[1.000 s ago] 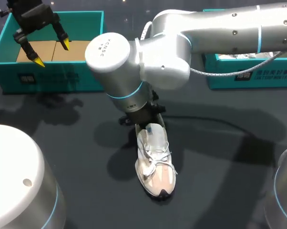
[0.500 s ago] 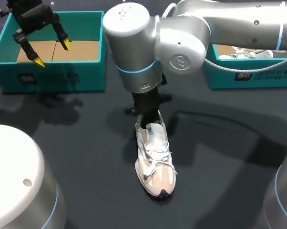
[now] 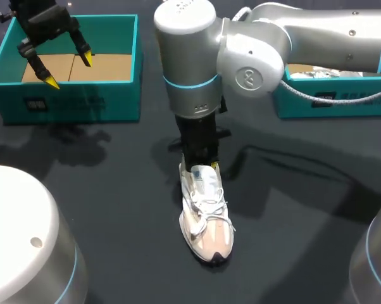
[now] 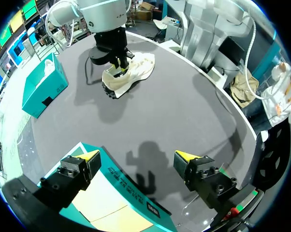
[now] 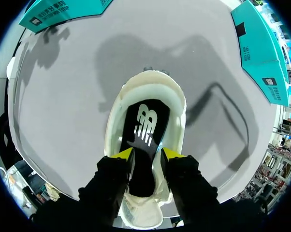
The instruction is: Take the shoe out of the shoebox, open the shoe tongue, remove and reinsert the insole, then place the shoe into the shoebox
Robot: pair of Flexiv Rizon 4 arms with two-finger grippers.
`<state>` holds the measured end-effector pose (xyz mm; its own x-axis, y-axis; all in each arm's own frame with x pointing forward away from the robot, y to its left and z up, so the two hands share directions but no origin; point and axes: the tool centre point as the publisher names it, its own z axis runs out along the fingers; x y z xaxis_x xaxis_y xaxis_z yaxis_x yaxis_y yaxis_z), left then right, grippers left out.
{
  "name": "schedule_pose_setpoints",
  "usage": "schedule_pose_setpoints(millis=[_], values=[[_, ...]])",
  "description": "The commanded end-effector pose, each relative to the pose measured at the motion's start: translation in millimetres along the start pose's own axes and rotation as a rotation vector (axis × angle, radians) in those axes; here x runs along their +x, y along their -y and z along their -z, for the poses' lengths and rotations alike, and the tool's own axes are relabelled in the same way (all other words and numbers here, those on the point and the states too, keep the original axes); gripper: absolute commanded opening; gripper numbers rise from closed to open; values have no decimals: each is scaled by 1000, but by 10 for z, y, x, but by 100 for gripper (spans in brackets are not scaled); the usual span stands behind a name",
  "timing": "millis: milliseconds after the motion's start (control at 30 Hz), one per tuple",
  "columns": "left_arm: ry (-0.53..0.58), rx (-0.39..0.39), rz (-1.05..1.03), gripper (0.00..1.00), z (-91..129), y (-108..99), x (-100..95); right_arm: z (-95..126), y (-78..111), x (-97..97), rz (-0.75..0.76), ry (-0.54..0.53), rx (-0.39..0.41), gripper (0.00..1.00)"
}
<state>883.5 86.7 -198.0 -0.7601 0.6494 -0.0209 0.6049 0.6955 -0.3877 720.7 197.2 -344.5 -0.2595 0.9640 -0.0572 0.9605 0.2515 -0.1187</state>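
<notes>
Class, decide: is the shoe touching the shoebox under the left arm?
Apart. The head view shows bare table between the shoe and the shoebox.

A dark grey, matte desk (image 3: 102,190) lies under overhead light, soft shadows spread across it; its curved edge looks pale.

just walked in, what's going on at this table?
The shoe is out of its box and stands on the table. The right claw is down at the shoe's heel opening, just over the black insole, which sits inside the shoe. Whether it has a grip is unclear. The left claw hangs open over the open shoebox, holding nothing.
</notes>
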Motion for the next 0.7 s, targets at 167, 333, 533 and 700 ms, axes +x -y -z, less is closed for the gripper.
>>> schedule_pose_setpoints(millis=[167,333,533,700], values=[[-2,-1,0,100,5,-1,-2,-18,-14,69,5,9,20,40],[-2,-1,0,100,5,-1,-2,-86,-45,43,16,-16,36,44],[-2,-1,0,100,5,-1,-2,-176,-126,1,6,-29,60,45],[-2,-1,0,100,5,-1,-2,-165,-134,15,19,-31,62,47]])
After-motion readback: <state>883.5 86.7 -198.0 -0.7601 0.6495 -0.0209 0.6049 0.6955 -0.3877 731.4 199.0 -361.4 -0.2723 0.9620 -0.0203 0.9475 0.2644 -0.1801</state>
